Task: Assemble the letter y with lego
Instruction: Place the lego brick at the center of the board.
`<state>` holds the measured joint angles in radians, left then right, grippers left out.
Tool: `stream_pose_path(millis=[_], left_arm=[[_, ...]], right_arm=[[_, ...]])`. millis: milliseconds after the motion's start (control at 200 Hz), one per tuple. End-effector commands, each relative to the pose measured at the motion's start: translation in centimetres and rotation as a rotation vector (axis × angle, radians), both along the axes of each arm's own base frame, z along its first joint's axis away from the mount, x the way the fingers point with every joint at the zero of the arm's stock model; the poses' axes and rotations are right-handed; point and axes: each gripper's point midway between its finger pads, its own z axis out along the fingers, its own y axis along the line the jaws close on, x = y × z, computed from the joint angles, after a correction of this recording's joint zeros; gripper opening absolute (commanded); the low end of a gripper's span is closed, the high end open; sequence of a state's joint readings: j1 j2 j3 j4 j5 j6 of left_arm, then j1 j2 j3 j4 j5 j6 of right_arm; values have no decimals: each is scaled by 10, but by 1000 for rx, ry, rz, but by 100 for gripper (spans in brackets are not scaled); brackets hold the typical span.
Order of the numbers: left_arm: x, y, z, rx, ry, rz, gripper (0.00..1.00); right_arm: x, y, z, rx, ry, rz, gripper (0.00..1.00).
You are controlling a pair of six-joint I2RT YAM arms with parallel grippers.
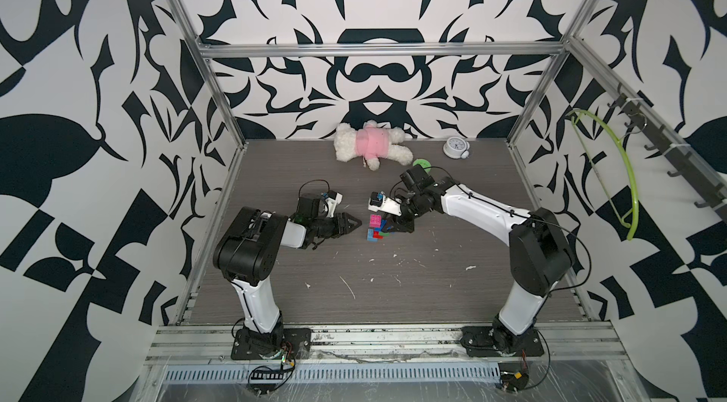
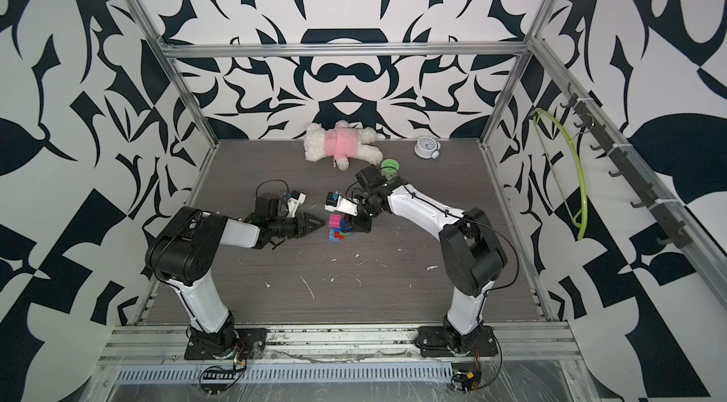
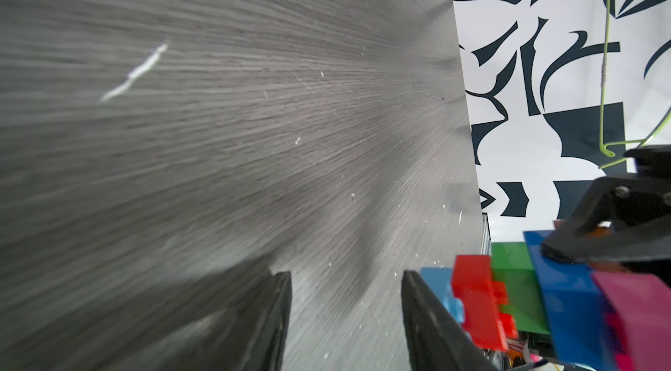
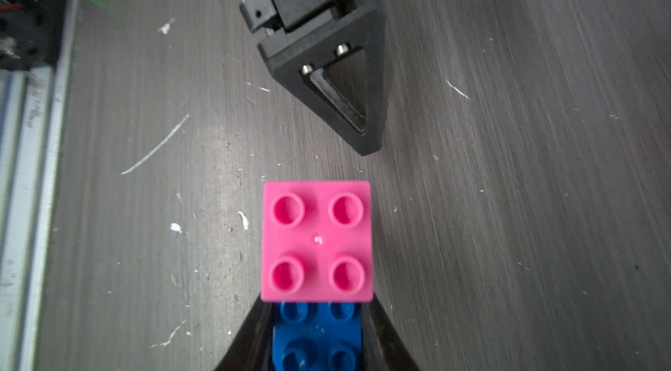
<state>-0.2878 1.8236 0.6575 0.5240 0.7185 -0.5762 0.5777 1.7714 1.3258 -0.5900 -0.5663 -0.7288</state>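
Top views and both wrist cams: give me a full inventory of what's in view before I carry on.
Lego bricks: six; pink, dark blue, green, red, light blue, orange (barely seen); joined, mid-table.
Teddy: one; white with pink top; lying by the back wall.
Tub: one; green; just right of the teddy.
Clock: one; white; back right of the table.
Hanger: one; lime green; hung at the right side.
Table: one; grey wood grain, white scuffs.
Left end effector: one; black; open, empty, beside the bricks.
Right end effector: one; black; shut on the dark blue brick.
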Motion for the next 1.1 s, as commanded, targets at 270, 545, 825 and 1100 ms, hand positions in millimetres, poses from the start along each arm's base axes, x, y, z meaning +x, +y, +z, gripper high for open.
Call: stream_pose_path(millis=[270, 545, 825, 1100], left_arm=[[-6, 22, -14, 58, 74, 63, 53], [2, 34, -8, 52, 64, 98, 53], [3, 38, -7, 51, 66, 109, 53], [2, 41, -9, 51, 73, 112, 53]], right_arm=[[-33, -4, 48, 102, 276, 69, 32], [-36, 1, 33, 64, 464, 95, 33], [-26, 5, 11, 5, 582, 83, 34], [-20, 5, -6, -16, 677, 64, 36]])
